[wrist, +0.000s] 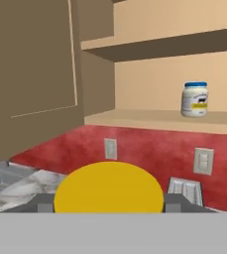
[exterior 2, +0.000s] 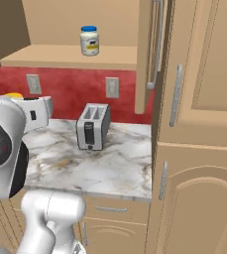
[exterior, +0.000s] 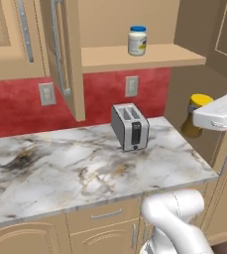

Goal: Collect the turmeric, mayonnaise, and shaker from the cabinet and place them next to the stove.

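The robot's two-finger gripper [wrist: 109,206] was closed on the turmeric [wrist: 109,187], a small amber-brown jar with a yellow lid, with a dark fingertip [wrist: 44,204] pressed to each side of the broad yellow lid in the hand view. In the left base view the same jar [exterior: 194,119] hung in the air off the right end of the white-and-grey marbled countertop [exterior: 60,168], its amber body and yellow cap showing just beyond the white hand.

Below and ahead of the gripper, on the countertop, stood a boxy silver two-slot toaster [exterior: 130,126], upright and well apart from the jar. Behind it ran a red backsplash wall [exterior: 16,106] carrying pale rectangular power outlets [exterior: 131,86].

Farther off and higher than the gripper, the mayonnaise [exterior: 137,40], a squat white jar with a blue screw lid and a pale label, stood upright and alone on the lower shelf of the cabinet [exterior: 149,55], a light tan wooden wall unit. Its panelled door [exterior: 68,54], fitted with a long vertical silver bar handle [exterior: 58,47], stood swung open toward the room, to the left of the shelf in the left base view.
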Available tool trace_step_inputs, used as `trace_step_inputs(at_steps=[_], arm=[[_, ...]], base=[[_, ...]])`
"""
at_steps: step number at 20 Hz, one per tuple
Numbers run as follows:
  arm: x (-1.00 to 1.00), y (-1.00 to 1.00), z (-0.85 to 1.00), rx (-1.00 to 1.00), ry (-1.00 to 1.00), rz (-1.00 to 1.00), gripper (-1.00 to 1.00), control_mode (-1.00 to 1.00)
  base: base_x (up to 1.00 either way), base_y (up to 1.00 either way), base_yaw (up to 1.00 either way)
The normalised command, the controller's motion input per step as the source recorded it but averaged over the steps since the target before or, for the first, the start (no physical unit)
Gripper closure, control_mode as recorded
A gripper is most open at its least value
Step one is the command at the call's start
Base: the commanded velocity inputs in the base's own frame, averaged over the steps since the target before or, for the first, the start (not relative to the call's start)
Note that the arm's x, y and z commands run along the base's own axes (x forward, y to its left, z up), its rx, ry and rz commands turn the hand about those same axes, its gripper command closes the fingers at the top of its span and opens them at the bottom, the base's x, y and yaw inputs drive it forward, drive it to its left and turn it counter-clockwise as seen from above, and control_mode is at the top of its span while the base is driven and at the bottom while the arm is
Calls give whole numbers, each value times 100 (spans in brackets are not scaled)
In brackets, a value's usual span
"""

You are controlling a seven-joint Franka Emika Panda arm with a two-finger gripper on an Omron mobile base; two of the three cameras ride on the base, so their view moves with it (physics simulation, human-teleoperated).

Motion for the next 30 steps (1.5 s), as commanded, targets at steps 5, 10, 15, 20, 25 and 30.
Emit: trace_step_inputs(at_steps=[5,10,15,20,25,30], arm=[[0,0,0,0,0,0,100,100],[0,0,0,0,0,0,100,100],[0,0,0,0,0,0,100,100],[0,0,0,0,0,0,100,100],[0,0,0,0,0,0,100,100],[0,0,0,0,0,0,100,100]], base=[[-84,0,-12],[-67,7,-37],[-45,25,-55],[-43,14,-60],[-48,7,-63],[-47,2,-64]])
